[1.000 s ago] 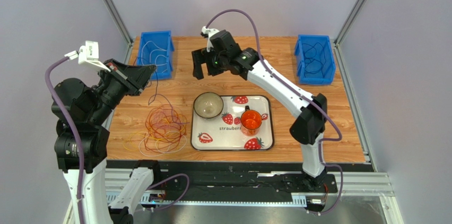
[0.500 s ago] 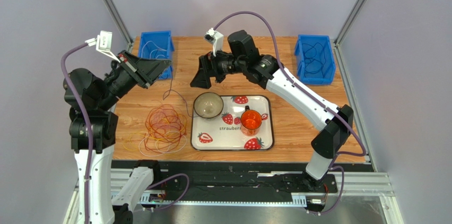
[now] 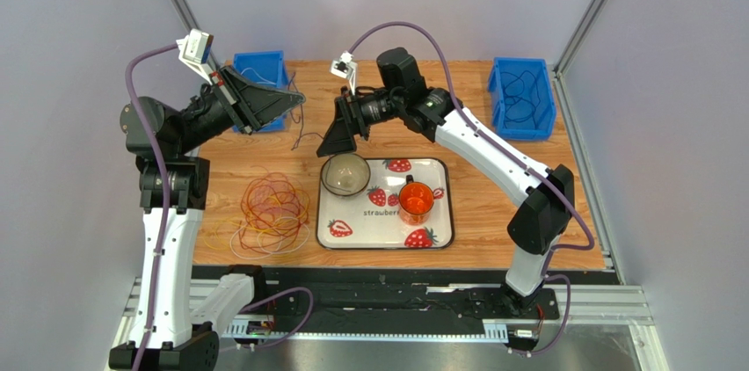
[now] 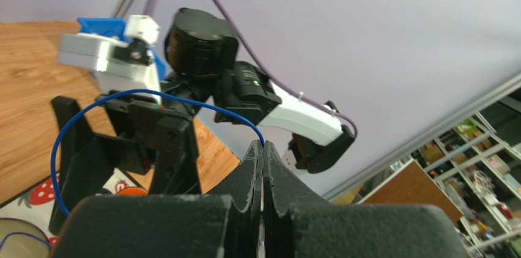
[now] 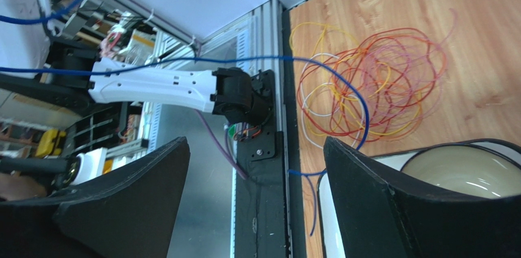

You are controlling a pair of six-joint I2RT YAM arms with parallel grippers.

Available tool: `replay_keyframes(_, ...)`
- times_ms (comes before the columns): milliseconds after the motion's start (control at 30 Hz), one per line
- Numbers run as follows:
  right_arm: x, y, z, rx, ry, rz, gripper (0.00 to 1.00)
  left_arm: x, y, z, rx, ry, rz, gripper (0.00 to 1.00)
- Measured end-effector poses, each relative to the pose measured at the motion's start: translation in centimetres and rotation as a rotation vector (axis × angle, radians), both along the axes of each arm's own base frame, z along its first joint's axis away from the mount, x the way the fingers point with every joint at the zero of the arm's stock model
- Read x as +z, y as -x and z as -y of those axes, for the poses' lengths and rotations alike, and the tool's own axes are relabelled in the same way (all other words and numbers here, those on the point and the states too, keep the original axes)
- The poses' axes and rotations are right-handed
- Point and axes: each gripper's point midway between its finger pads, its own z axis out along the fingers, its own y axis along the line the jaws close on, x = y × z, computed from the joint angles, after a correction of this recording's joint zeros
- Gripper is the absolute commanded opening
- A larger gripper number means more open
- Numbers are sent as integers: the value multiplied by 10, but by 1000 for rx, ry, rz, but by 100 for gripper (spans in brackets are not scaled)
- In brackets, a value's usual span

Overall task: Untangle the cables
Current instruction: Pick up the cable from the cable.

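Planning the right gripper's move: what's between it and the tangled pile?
A blue cable hangs across, in front of the tangled pile, seen in the right wrist view.

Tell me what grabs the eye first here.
The bright tangle of cables on the wood left of the strawberry tray. Farther back, the left gripper has its fingers shut on a blue cable that loops in front of the open right gripper.

1. The table [image 3: 475,230]: pale wood grain, matt.
2. The tray [image 3: 374,232]: smooth, glossy white, printed with strawberries.
3. The bowl [image 3: 345,174] on the tray: glossy, glazed look.
4. The cup [image 3: 415,200] on the tray: translucent orange, shiny.
5. The cables [image 3: 272,208] left of the tray: thin, smooth coloured sheathing.
6. The bin [image 3: 498,98] far right of the tray: blue plastic.
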Motion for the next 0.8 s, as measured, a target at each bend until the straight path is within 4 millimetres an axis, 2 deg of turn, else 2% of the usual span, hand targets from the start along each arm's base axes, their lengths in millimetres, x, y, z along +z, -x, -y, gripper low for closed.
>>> replay_keyframes(200, -11, 4, -2, 82, -7, -47, 88, 10, 13, 5, -87, 10, 36, 0)
replay_keyframes(500, 11, -12, -9, 103, -81, 4, 87, 13, 22, 7, -138, 10, 44, 0)
replay_keyframes(700, 7, -21, -18, 124, -118, -44, 86, 14, 26, 8, -150, 12, 46, 0)
replay_keyframes(800, 2, -17, -22, 158, -131, -78, 83, 15, 27, 8, -153, 12, 51, 0)
